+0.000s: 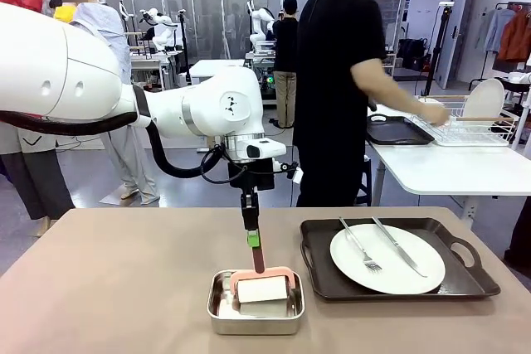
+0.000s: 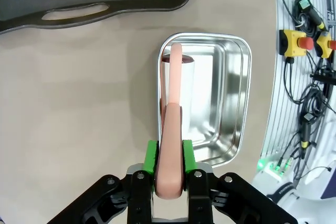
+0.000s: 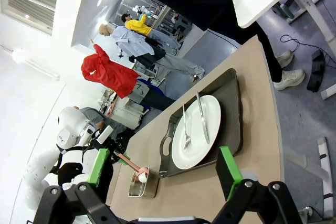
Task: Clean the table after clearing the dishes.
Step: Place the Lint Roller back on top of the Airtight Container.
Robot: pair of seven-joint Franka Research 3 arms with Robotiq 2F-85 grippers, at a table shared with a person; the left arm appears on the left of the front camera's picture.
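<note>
Beige worktop (image 1: 108,288), busy lab behind. Left claw (image 1: 253,239) clamped on pink roller (image 1: 263,289) standing in steel tin (image 1: 249,325). Plate (image 1: 387,275) with fork (image 1: 361,248), knife (image 1: 400,248) on dark tray (image 1: 473,279) beside. Right wrist view adds right claw (image 3: 163,169), spread open. Front view has person (image 1: 332,80) at white table (image 1: 448,167).

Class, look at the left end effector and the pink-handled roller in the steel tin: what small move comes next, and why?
Probably open and let go. The left end effector is shut on the pink-handled white roller, whose head lies inside the shiny rectangular steel tin; it is being put down there, not taken to the beige table.
</note>
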